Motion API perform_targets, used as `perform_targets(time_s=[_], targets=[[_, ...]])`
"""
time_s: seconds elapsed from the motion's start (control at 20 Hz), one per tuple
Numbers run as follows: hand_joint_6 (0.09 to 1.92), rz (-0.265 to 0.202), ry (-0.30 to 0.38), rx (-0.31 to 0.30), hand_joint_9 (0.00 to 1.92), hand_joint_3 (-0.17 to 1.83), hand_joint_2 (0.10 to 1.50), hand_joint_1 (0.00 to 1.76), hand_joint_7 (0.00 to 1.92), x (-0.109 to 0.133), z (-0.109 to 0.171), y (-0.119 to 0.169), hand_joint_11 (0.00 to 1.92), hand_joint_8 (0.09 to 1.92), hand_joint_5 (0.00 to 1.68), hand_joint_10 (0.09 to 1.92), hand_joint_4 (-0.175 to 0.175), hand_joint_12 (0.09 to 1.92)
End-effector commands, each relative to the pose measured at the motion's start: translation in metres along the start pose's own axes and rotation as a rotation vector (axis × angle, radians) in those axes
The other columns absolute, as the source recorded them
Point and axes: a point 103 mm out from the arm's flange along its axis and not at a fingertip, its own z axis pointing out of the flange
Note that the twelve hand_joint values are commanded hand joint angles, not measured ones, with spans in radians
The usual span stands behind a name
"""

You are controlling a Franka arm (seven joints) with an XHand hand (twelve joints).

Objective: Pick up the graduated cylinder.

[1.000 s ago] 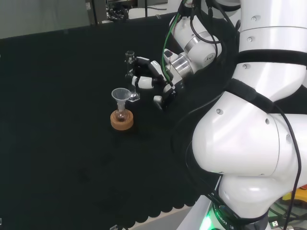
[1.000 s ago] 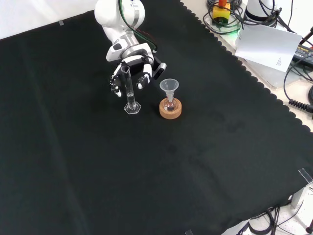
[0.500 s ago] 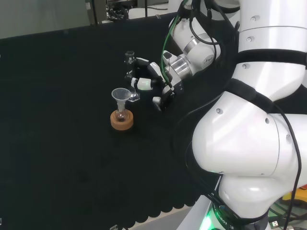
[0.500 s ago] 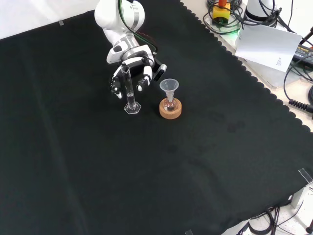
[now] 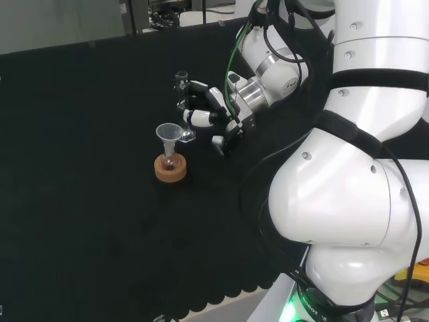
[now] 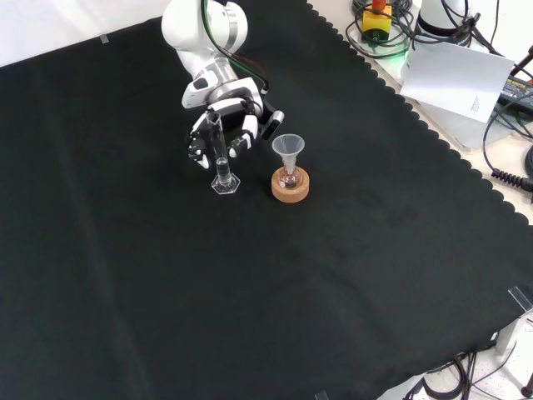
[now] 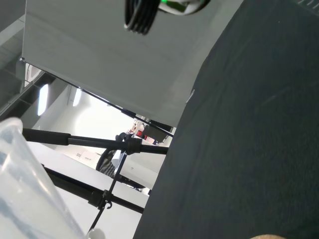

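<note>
While the cylinder [image 6: 221, 155] stands upright on the table [image 6: 350, 275], left of the funnel [image 6: 288, 150] in the front view, your fingers [image 6: 247, 133] curl beside it, contact unclear; close squarely, lift vertically.

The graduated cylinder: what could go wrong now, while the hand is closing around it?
The graduated cylinder is tall on a small base, so uneven contact from the fingers might tip it. The funnel, set in a flask on a cork ring, stands close beside it; a falling cylinder or a swinging hand could knock it over.
</note>
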Motion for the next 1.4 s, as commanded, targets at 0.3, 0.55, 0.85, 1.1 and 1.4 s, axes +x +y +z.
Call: perform_targets(time_s=[0.3, 0.55, 0.85, 1.1, 1.4], targets=[[0.71, 0.009, -0.009, -0.023, 0.96, 0.65, 0.84, 1.21, 0.65, 0.0, -0.001, -0.001, 0.72, 0.64, 0.61, 0.42, 0.013, 1.12], [0.77, 0.009, -0.058, -0.071, 1.05, 0.68, 0.9, 1.34, 0.78, 0.007, -0.005, -0.003, 0.84, 0.7, 0.88, 0.42, -0.023, 1.0], [0.89, -0.03, -0.191, -0.072, 1.14, 0.24, 1.1, 1.35, 0.81, 0.024, -0.015, -0.004, 0.95, 1.21, 0.99, 0.47, -0.12, 0.9], [0.93, -0.033, -0.284, 0.017, 1.17, 0.05, 1.17, 1.34, 0.82, 0.031, -0.029, 0.001, 0.98, 1.29, 1.02, 0.48, -0.133, 0.87], [0.91, -0.034, -0.401, 0.067, 1.08, 0.01, 1.1, 1.48, 0.79, 0.044, -0.054, 0.006, 1.0, 1.21, 1.02, 0.97, -0.155, 0.86]])
